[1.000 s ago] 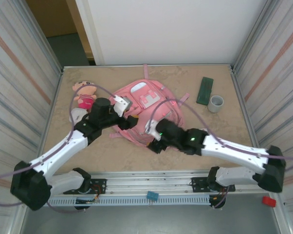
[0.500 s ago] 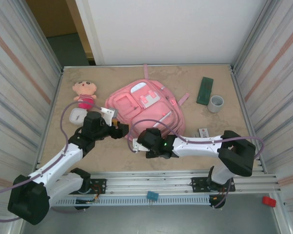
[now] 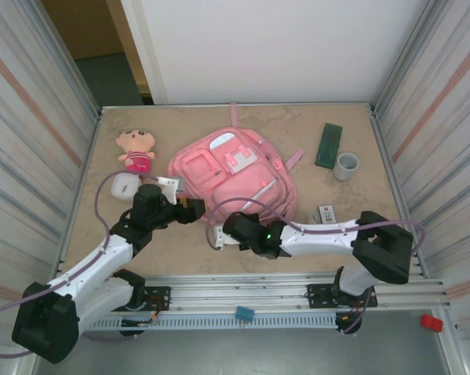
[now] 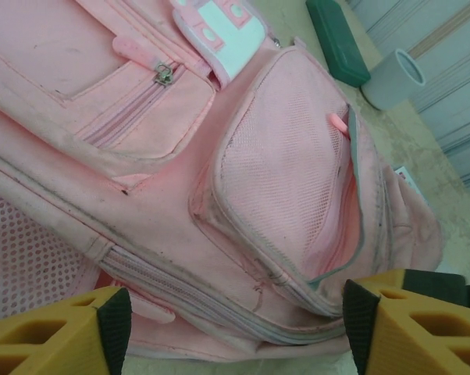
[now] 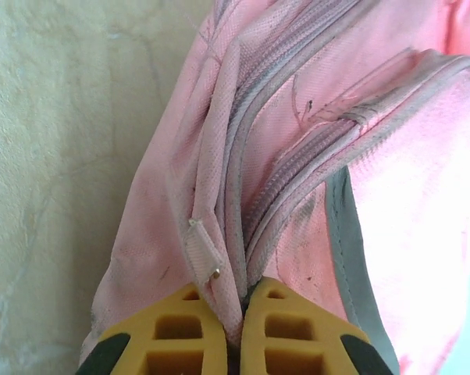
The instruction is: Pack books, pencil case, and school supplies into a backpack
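While right gripper (image 5: 233, 332) pinches backpack (image 5: 297, 156) | left gripper (image 4: 236, 316) spread | white card (image 3: 325, 212) print illegible

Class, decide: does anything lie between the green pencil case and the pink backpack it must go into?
Nothing lies between the pencil case and the backpack. The grey cylinder stands beside the case, off that path. The backpack's zips look shut.

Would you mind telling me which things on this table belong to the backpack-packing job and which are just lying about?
For the job:
backpack
green pencil case
small white card

Just lying about:
plush doll
grey cup
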### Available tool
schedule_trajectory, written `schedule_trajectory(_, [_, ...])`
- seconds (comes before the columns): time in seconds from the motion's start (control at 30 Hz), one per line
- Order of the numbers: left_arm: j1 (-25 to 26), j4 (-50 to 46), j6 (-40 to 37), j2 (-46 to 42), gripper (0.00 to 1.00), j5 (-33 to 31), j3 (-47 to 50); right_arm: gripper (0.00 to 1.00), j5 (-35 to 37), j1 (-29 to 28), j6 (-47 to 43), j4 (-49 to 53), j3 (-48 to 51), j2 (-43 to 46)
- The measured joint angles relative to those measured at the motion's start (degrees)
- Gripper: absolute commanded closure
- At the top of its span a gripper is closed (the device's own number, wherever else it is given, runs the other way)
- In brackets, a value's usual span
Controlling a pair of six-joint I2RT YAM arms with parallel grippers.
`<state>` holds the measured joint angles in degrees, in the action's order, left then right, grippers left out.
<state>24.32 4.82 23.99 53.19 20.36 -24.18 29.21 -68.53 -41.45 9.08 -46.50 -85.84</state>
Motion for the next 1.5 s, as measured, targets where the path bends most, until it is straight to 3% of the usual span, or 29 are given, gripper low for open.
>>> schedule_trajectory(0.23, [0.00,-0.17,0.28,-4.24,0.28,-0.15,0.61,1.00,-6.05,4.15,-0.02,9.60,-7.08,9.07])
schedule_trajectory(0.5, [0.00,2.12,1.38,-5.86,0.32,-1.97,5.31,1.00,-11.04,9.68,-0.46,15.26,-11.98,12.39])
schedule_trajectory(0.77, [0.00,9.79,2.21,2.78,0.39,-1.44,8.26,1.00,-12.44,10.14,-0.87,17.84,-13.94,12.26])
schedule_trajectory(0.87, [0.00,13.77,2.27,7.87,0.49,-1.11,8.33,1.00,-12.61,10.19,-0.85,18.10,-15.32,11.80])
schedule_trajectory(0.97, [-0.07,17.68,1.75,12.26,0.67,-0.44,8.35,1.00,-12.83,10.47,-0.87,18.12,-16.31,11.23])
schedule_trajectory(1.03, [-0.26,20.15,1.42,14.40,0.87,0.24,8.35,1.00,-13.20,10.84,-0.87,18.14,-16.59,10.97])
schedule_trajectory(1.1, [-0.33,22.29,0.83,15.06,0.98,1.18,8.35,1.00,-13.66,11.28,-0.85,18.16,-16.63,10.91])
schedule_trajectory(1.3, [0.31,24.44,-2.82,11.67,1.00,4.94,8.35,1.00,-13.81,12.22,0.96,17.42,-16.63,10.56])
schedule_trajectory(1.5, [5.95,18.73,-9.55,6.86,1.00,10.75,5.22,1.00,-12.98,12.74,4.81,14.03,-16.61,8.07])
